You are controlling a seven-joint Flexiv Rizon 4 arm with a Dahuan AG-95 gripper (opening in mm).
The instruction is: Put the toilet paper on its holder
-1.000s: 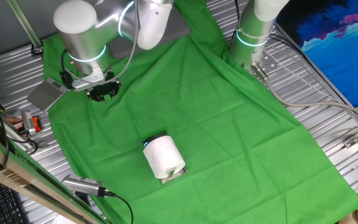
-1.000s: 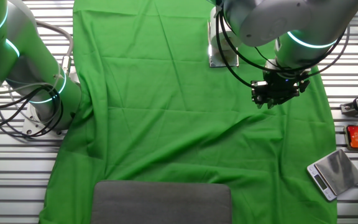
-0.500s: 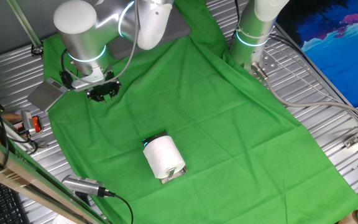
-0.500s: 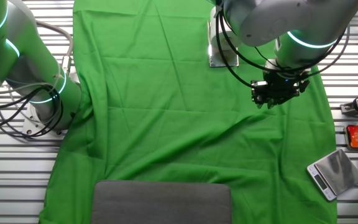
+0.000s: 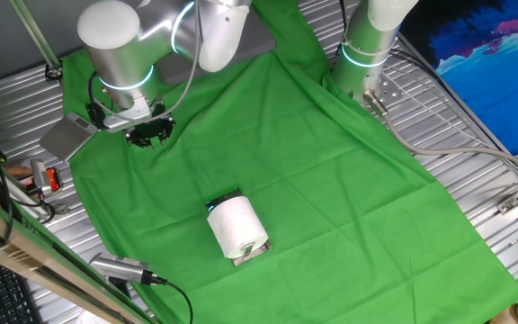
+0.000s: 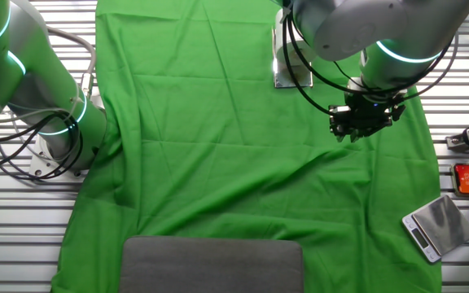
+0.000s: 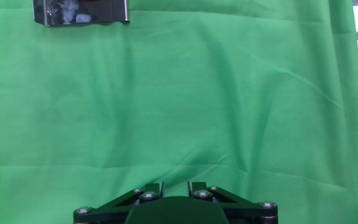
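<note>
The white toilet paper roll point(image 5: 236, 225) lies on the green cloth in one fixed view. It sits over the chrome holder point(image 5: 251, 255), whose plate shows at both ends of the roll. In the other fixed view the holder point(image 6: 292, 76) is at the top edge, partly hidden by the arm. In the hand view only the holder's shiny edge point(image 7: 79, 12) shows at the top left. My gripper point(image 5: 148, 135) hangs above the cloth, well away from the roll. It also shows in the other fixed view point(image 6: 357, 130). In the hand view point(image 7: 174, 186) its jaws stand close together with nothing between them.
A second arm's base point(image 5: 364, 54) stands at the cloth's far side. A flat grey plate point(image 5: 66, 137) lies on the cloth, and a small scale point(image 6: 438, 224) at its edge. An orange object point(image 5: 41, 175), cables and a handheld device point(image 5: 120, 268) lie near the table edge.
</note>
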